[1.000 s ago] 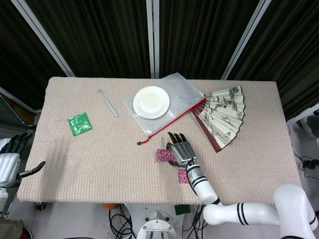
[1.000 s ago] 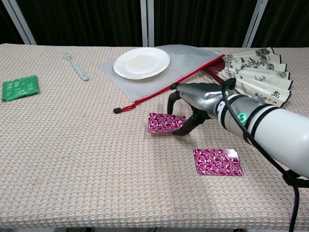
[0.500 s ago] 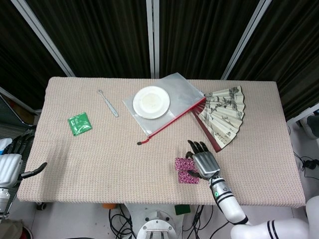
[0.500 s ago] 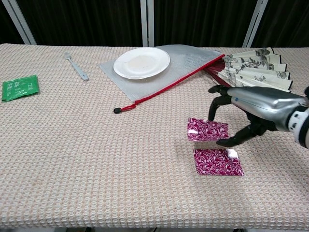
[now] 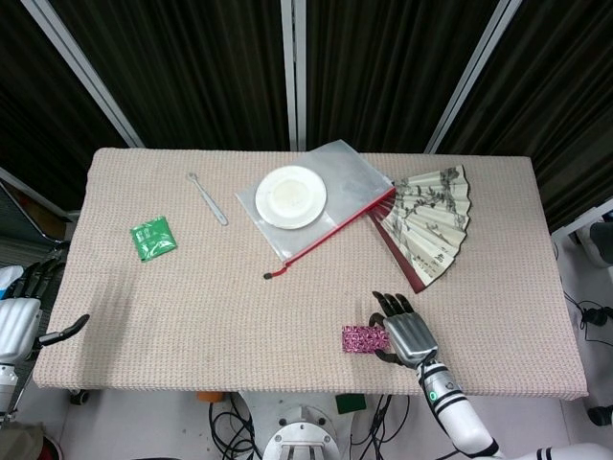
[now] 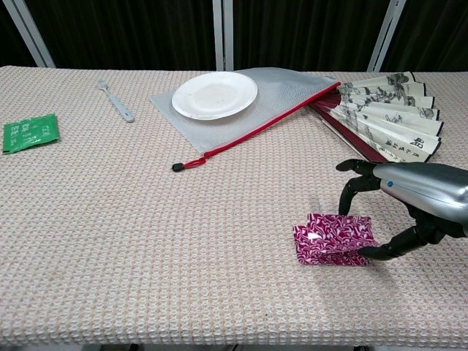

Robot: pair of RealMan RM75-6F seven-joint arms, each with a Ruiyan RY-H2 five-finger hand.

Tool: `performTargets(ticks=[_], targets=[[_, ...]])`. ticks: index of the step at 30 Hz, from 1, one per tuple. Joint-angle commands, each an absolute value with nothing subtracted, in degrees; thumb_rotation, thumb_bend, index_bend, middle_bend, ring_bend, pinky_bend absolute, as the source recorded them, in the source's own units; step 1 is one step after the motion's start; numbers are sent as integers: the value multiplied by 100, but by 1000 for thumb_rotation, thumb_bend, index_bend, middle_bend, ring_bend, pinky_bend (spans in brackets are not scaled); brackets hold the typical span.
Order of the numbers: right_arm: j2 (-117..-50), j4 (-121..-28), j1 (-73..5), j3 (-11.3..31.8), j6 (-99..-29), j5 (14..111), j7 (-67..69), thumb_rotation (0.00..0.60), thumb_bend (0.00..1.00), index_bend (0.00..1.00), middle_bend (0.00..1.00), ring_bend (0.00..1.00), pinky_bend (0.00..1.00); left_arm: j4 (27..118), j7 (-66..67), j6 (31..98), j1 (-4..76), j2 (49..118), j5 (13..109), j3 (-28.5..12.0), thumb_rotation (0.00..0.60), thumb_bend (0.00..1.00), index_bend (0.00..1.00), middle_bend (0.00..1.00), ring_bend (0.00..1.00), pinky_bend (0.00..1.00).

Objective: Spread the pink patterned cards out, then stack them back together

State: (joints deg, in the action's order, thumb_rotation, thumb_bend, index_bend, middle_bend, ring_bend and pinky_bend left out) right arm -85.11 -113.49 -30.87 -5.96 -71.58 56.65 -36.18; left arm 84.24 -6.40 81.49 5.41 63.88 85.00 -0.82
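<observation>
Head view alone shows left hand (image 5: 17, 321) — off-table, empty.

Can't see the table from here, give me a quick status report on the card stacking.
Right hand pinching top pink card, laying it on the lower one. Left hand off table, open. Nothing in the way.

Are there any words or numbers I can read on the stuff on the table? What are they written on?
Green packet: white print on it, too blurred to read.
Folding fan: dark brush-written characters on the painted paper, too small to make out.
Pink patterned cards, the top one held by the right hand: only a swirly pattern, no words.
White plate, mesh zip pouch and fork: no writing visible.
</observation>
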Motion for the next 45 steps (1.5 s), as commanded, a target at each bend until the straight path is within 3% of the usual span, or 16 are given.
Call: performTargets(ticks=[1,21,45], targets=[[-8556,-11304,-3052,-596,-7124,5629,-3643,600,587,424,35,0,0,8416,-651,8140,546,6388,8496,-86,96,105,73,50,32,170],[-8880,-11136,-2940,-381,-7082,5546,-3976,600,580,413,35,0,0,8286,-795,8134,544,6398,8484,-98,103,105,73,50,32,170],[-8840,-11144,-2926,-325,-6937,5427,-4116,600,478,334,22,0,0,8296,-776,8157,519,6394,8466,-107,104,105,73,49,32,170]])
